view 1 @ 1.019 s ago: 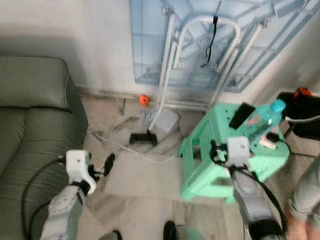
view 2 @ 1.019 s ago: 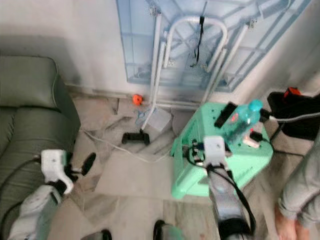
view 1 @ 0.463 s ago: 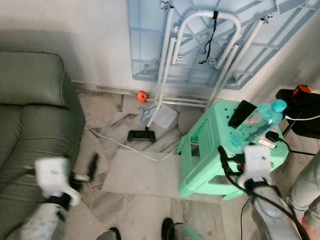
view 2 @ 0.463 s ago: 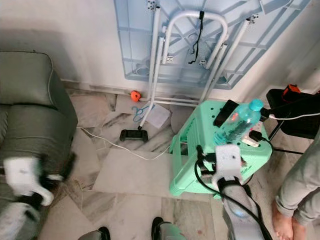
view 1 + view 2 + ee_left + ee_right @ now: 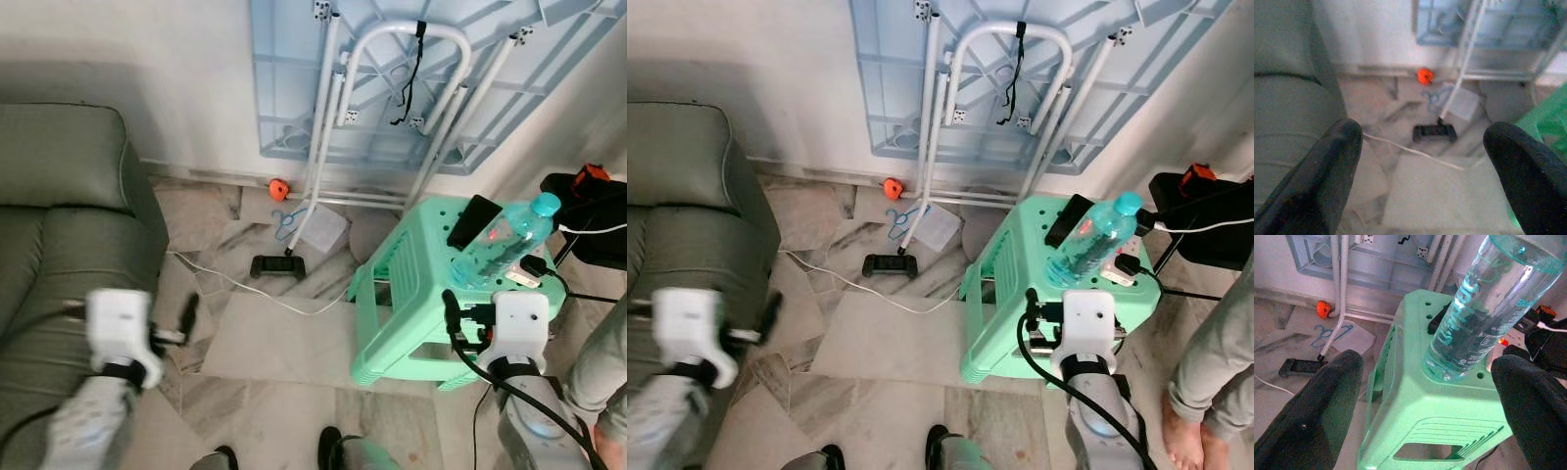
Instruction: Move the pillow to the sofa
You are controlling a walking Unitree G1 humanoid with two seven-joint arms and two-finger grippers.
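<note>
The left gripper (image 5: 1422,161) has its fingers (image 5: 1327,171) spread wide with nothing between them. The grey-green sofa (image 5: 59,225) lies just beside the left finger. Beyond the fingertips the marble floor (image 5: 265,343) carries a white cable (image 5: 1410,152), a black bracket (image 5: 1434,132), a blue pair of scissors (image 5: 1432,95) and a small orange thing (image 5: 1424,76) by the wall.

The right gripper (image 5: 1425,396) also has its fingers (image 5: 1528,401) spread apart, gripping nothing. Between them, just past the tips, stands a mint-green plastic stool (image 5: 1435,411) with a clear water bottle (image 5: 1484,298) upright on its top and a dark phone (image 5: 473,220) lying near the bottle. A light-blue folded table (image 5: 392,78) with white legs leans on the wall behind the stool.

A person's leg (image 5: 1215,362) and bare foot (image 5: 1185,441) stand to the right of the right fingers. No pillow can be made out.
</note>
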